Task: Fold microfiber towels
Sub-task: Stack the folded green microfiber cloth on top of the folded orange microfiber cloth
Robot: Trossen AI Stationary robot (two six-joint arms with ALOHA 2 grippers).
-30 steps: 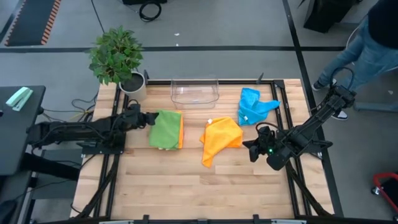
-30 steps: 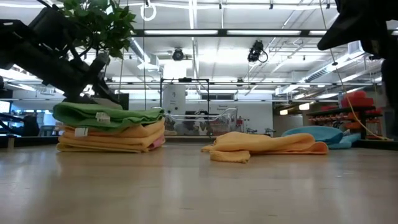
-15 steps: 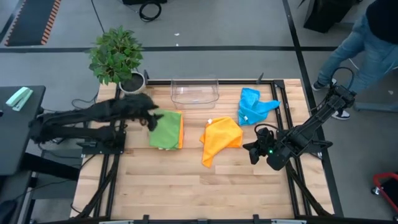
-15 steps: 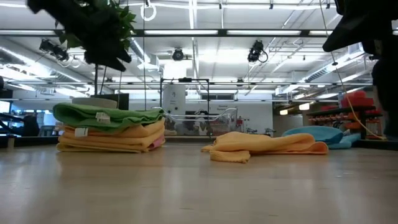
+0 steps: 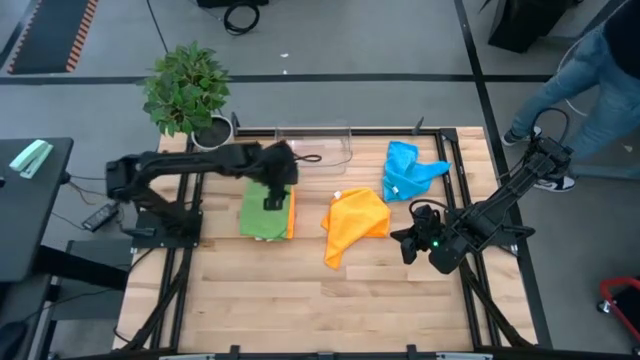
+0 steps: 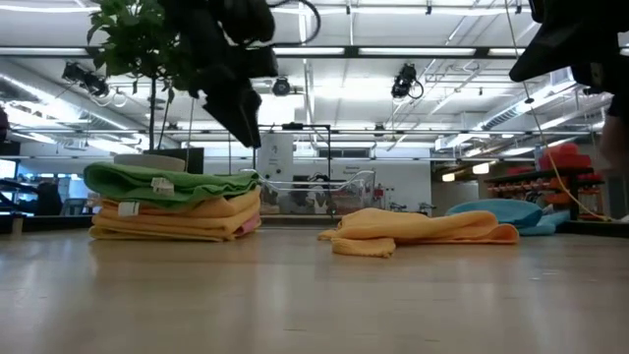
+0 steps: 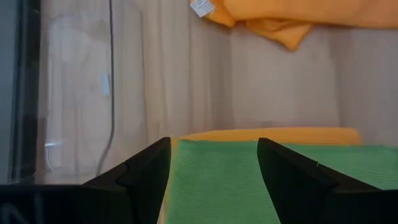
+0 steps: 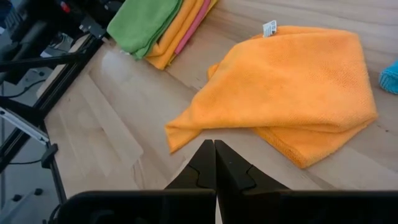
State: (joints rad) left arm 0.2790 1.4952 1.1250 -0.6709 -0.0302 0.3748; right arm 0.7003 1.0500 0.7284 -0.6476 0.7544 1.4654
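The left gripper (image 5: 272, 192) is hanging wide open over the folded stack, green towel (image 5: 264, 207) on top. Right of the stack, the loose orange towel (image 5: 355, 222) is lying (blue towel (image 5: 408, 170) behind it). Beyond, the right gripper (image 5: 403, 240) is waiting, pinched shut.

Left gripper (image 5: 272, 196) open; right gripper (image 5: 403, 238) closed

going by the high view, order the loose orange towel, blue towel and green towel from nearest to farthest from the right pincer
From the right pincer, near the table's right edge:
1. Loose orange towel, just to its left, mid-table.
2. Blue towel, behind it, toward the far right corner.
3. Green towel, topping the folded stack on the left side, under the left pincer.
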